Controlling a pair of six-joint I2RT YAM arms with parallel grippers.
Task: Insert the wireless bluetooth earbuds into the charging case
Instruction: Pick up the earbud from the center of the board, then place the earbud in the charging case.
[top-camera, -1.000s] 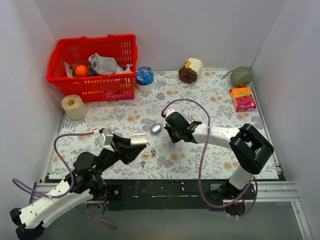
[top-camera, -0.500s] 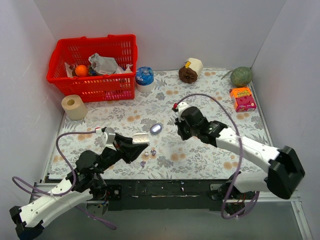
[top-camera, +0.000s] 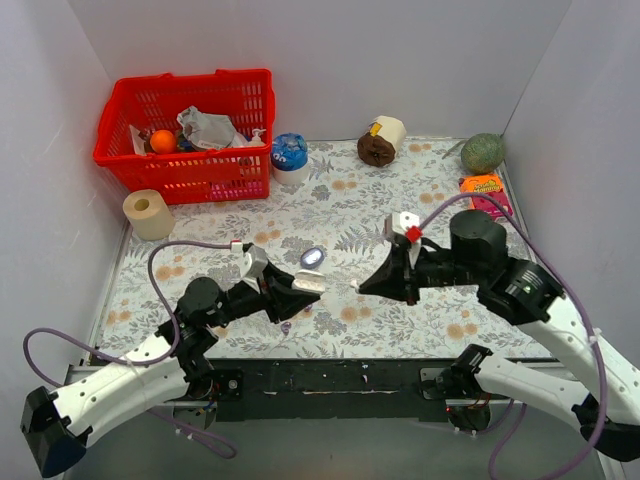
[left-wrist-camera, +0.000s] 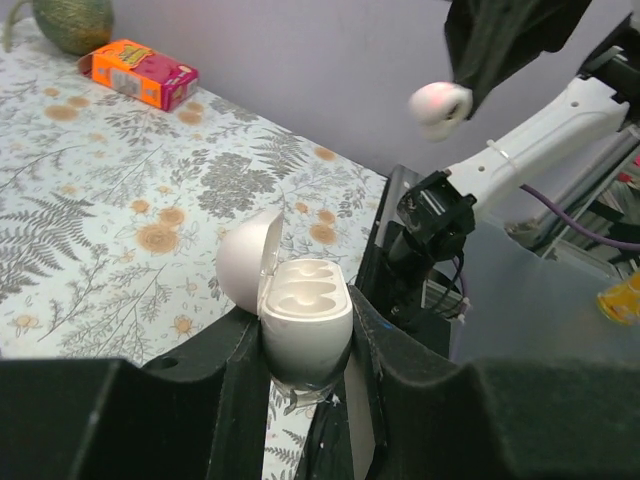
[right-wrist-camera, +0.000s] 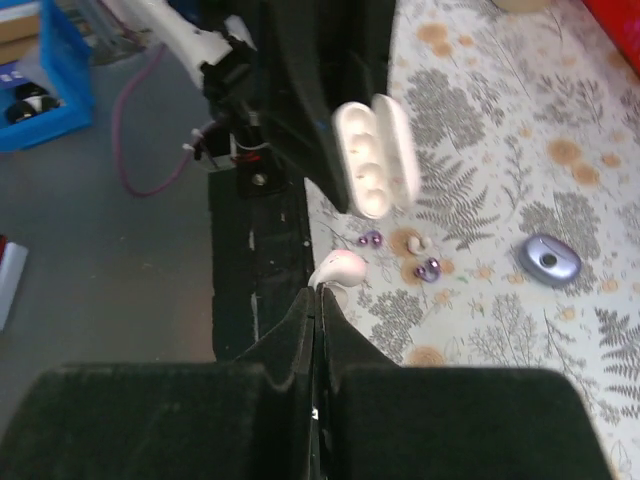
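Some air between earbud (left-wrist-camera: 440, 103), case (left-wrist-camera: 305, 318).

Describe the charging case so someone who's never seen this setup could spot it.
Above the flowered table, find the left hand. Clamped in it is a glossy white oval plastic case, lid flipped open over two empty sockets; it is far bigger than the tiny white earbud in the right hand.

no text can be read in any view. the orange and pink box (top-camera: 486, 197) at the right edge of the top view carries yellow printed lettering, too small and blurred to make out; the left wrist view shows it at upper left, equally unreadable. the blue-lidded tub (top-camera: 289, 152) beside the red basket (top-camera: 200, 180) bears white marks, also illegible.
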